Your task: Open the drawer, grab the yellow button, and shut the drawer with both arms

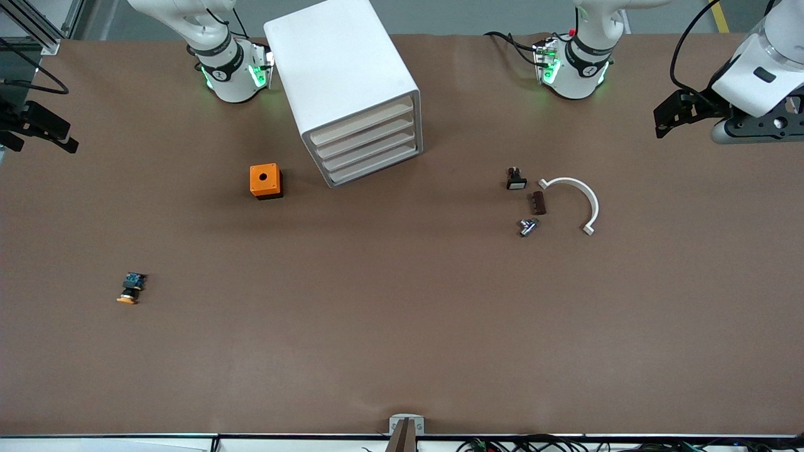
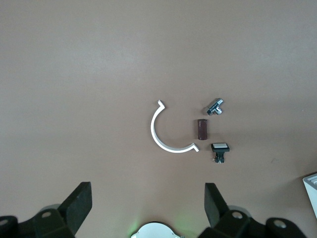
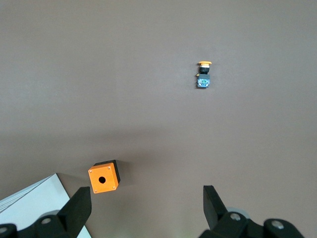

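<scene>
While all four cream-fronted drawers of the white boxy cabinet (image 1: 352,94) sit closed, I note the small orange-capped button (image 1: 130,289) lies on the brown tabletop (image 1: 402,326). Left pincer (image 2: 148,206) and right pincer (image 3: 147,208) hover spread, waiting; task appears complete.

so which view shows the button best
The right wrist view: the button lies unobstructed there, orange-yellow cap and black-and-blue body both plain. The front view shows it smaller, on the table toward the right arm's end, nearer the camera than the orange cube. The left wrist view does not show it.
</scene>
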Robot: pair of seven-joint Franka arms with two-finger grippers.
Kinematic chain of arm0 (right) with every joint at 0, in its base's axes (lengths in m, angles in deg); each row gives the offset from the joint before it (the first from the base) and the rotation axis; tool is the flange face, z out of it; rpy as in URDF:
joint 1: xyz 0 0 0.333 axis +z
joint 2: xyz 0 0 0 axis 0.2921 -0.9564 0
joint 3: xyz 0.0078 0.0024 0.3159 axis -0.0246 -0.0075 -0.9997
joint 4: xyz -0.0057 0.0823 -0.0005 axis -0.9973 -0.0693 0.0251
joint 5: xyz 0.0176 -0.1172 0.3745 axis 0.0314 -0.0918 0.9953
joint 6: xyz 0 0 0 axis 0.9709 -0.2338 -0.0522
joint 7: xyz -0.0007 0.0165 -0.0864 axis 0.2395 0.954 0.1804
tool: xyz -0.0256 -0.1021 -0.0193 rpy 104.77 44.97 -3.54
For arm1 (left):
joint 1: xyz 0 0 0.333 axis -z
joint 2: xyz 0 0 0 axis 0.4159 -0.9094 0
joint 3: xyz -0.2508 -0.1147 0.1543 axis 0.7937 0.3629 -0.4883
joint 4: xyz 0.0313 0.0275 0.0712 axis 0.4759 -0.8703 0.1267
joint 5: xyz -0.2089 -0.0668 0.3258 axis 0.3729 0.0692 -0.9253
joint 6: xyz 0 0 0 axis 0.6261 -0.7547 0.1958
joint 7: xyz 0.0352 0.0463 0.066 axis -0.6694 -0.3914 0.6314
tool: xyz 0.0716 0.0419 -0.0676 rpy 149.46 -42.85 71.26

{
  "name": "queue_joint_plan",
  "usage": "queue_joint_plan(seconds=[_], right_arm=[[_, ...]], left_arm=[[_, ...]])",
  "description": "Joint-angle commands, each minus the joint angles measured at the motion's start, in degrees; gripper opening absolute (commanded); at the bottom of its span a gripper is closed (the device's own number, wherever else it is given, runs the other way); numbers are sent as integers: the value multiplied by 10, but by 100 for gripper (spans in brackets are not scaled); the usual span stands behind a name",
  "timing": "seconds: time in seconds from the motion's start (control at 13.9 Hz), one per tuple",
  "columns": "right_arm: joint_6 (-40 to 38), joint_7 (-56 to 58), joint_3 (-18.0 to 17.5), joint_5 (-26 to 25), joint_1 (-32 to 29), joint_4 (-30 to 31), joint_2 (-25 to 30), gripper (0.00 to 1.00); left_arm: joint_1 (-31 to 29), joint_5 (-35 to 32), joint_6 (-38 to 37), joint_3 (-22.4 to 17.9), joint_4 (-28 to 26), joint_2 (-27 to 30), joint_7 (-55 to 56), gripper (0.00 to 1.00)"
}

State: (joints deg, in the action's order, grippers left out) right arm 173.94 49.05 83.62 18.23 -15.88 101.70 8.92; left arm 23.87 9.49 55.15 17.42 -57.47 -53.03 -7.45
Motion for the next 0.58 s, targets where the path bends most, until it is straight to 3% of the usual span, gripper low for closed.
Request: queue_joint_plan(seconds=[0.0,0.29,0.5], right_arm=[[5,-6,-1,-11,2,17,13,100],[-1,-31,-1,-11,3,17,15,100],[-5,-31,-1,-11,6,17,17,100]], left_arm=[[-4,9,4,0,5,6,-8,100],[-5,9,-4,-5,45,-16,-5,100],[-6,9,-5,-7,46,-16,-6,100]])
